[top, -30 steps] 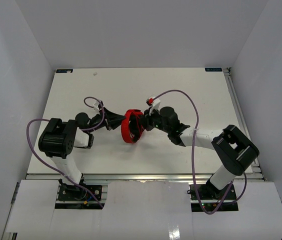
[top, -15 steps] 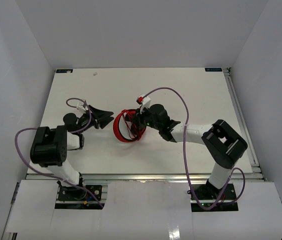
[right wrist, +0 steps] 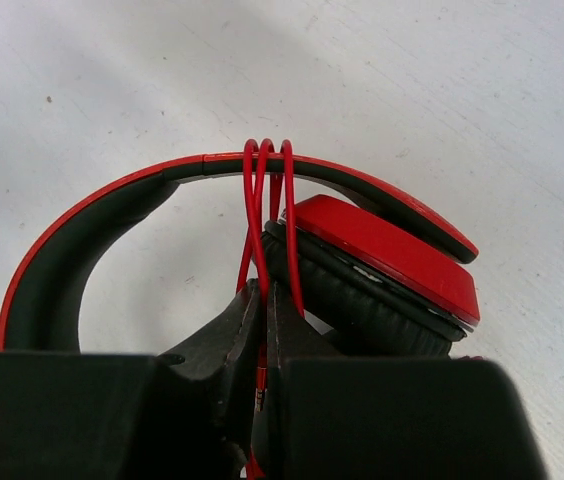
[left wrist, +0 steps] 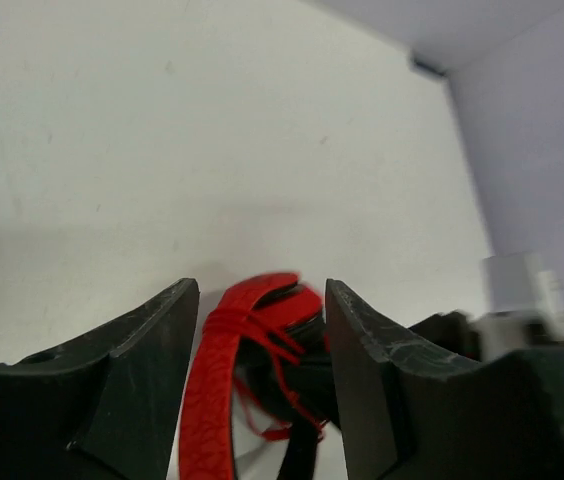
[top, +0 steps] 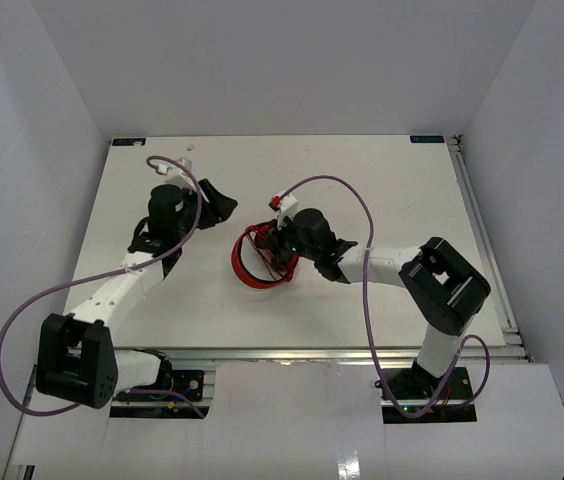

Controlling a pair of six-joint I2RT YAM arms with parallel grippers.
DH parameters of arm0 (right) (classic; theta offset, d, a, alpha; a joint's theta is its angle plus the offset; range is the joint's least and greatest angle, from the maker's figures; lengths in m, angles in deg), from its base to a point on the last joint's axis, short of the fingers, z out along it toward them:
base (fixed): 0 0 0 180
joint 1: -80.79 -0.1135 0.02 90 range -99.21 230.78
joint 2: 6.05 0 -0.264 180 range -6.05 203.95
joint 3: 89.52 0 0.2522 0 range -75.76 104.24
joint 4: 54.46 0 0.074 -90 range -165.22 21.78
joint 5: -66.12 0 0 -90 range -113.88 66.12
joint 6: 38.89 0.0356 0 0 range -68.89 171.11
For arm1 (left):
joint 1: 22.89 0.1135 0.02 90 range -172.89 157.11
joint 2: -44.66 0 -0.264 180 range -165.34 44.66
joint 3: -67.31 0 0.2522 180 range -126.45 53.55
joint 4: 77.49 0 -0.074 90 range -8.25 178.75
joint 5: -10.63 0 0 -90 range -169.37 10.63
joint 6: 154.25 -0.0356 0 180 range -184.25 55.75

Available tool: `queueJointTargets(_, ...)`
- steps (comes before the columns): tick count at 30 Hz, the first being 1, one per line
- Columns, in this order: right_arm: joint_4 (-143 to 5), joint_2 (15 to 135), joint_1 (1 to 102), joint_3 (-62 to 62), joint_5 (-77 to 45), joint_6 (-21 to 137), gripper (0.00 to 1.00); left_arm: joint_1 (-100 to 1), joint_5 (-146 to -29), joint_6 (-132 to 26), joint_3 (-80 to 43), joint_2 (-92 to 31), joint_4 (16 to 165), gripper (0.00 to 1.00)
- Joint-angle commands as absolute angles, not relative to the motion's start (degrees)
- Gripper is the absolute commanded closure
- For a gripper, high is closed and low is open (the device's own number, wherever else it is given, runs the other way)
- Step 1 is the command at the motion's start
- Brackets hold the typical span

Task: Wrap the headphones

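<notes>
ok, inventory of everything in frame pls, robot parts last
headphones: 1, red with black pads, mid-table
cord: 1, thin red, three turns over the headband
table: 1, white, under everything
walls: 3, white, left, back and right of the table
cables: 2, purple, one looping off each arm
left arm: 1, white and black, left of the headphones, jaws open, clear of them
right arm: 1, white and black, right of the headphones, jaws shut on the cord
</notes>
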State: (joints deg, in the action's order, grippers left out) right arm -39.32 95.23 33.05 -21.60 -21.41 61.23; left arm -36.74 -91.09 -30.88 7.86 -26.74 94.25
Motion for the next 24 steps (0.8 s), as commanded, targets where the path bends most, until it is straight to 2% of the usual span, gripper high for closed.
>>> queueJointTargets(1, -42.7, 95.6, 32.7, -17.8, -23.5, 58.9, 0.92, -40.9, -79.5, -39.1, 8.8, -30.4, 82.9, 0.38)
queueJointTargets(8, -47.9, 98.5, 30.8, -13.4, -28.0, 56.9, 0.92, -45.7, -71.8, -40.2, 13.2, -29.8, 81.7, 0.43)
queueJointTargets(17, -53.7, 103.3, 28.0, -6.2, -32.3, 56.5, 0.92, -46.0, -64.0, -39.3, 17.2, -24.6, 81.7, 0.40)
queueJointTargets(24, -54.9, 105.7, 26.1, -4.2, -35.2, 57.5, 0.92, -46.3, -71.2, -37.3, 18.6, -20.5, 80.2, 0.40)
